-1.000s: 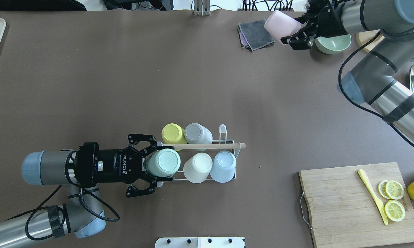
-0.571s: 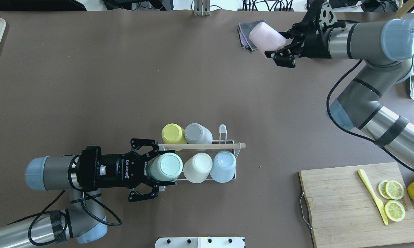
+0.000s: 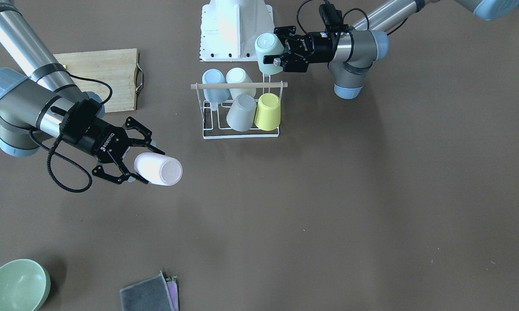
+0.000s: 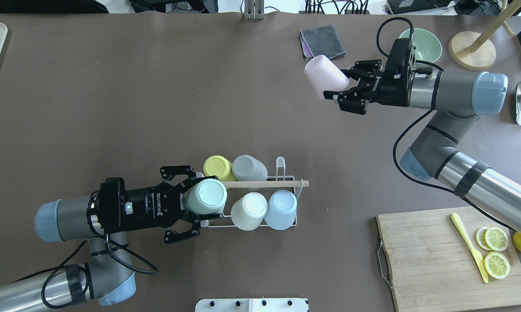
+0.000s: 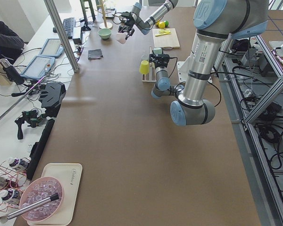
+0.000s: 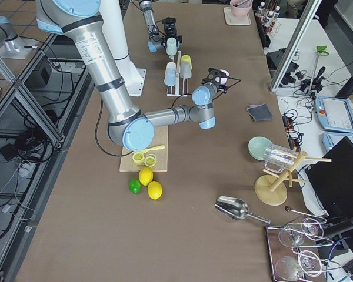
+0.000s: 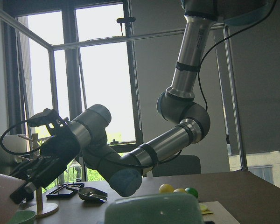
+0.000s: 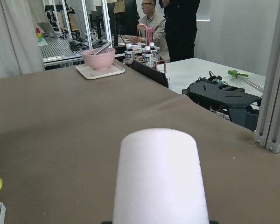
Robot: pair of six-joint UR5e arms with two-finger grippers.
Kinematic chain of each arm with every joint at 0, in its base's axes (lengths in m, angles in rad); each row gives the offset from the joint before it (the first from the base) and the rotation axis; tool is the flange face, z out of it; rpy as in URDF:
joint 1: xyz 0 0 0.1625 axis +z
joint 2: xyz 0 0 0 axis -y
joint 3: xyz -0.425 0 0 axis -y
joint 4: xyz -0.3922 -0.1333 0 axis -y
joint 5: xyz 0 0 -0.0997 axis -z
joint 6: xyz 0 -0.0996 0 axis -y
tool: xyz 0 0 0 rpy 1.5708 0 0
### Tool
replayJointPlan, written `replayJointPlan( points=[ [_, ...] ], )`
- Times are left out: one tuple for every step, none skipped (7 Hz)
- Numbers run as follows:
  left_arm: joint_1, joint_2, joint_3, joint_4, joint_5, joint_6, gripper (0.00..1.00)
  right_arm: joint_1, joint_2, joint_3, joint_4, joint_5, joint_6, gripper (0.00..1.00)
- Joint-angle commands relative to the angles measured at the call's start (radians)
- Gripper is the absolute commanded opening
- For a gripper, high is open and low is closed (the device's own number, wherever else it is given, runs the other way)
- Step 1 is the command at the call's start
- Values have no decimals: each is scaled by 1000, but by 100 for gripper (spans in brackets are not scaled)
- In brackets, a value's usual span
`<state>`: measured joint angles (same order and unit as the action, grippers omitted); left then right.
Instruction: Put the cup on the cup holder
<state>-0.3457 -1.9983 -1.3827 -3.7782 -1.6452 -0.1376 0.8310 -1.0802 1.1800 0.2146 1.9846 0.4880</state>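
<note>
While the left claw [image 4: 202,197] is clamped around the mint cup [image 4: 210,194] right at the end of the cup holder [image 4: 265,183], beside the cream cup [image 4: 248,211] in the row nearer the robot, we'd call this mid-placement; the front view makes it look held a bit high, and we can't tell if a prong is inside it. Next we'd ease it down mouth-first until the prong takes the weight, then spread the claw and back straight out without nudging the neighbours. The right claw [image 4: 339,82] is gripping the pink cup [image 4: 323,77] by its mouth end, tilted, well apart from the holder and up over the surface [image 4: 156,86] near the grey cloth [image 4: 323,41]. We reckon it goes to the free prong [image 4: 280,163] just beside the grey cup [image 4: 248,168]. Writing-wise, both claws say ROBOTIQ on the body, and there's a mark on the cutting board [image 4: 429,255] that's too small to read
</note>
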Motion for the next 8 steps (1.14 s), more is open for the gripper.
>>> replayJointPlan(
  points=[
    [1, -22, 40, -6, 5, 3, 8, -6, 58, -106, 155, 16, 3, 36],
    [1, -28, 42, -6, 5, 3, 9, -7, 89, -126, 196, 57, 6, 34],
    [1, -34, 51, -6, 4, 3, 9, -21, 120, -123, 206, 100, 6, 34],
    [10, -36, 59, -6, 4, 4, 9, -55, 144, -118, 204, 124, 7, 34],
    [14, -36, 66, -6, 4, 3, 10, -96, 169, -106, 197, 126, 30, 34],
    [20, -34, 73, -6, 4, 3, 10, -130, 167, -82, 186, 122, 38, 34],
    [22, -36, 73, -6, 4, 1, 11, -145, 157, -57, 186, 119, 37, 34],
    [25, -34, 74, -5, 4, 1, 11, -150, 149, -53, 207, 117, 29, 34]
  ],
)
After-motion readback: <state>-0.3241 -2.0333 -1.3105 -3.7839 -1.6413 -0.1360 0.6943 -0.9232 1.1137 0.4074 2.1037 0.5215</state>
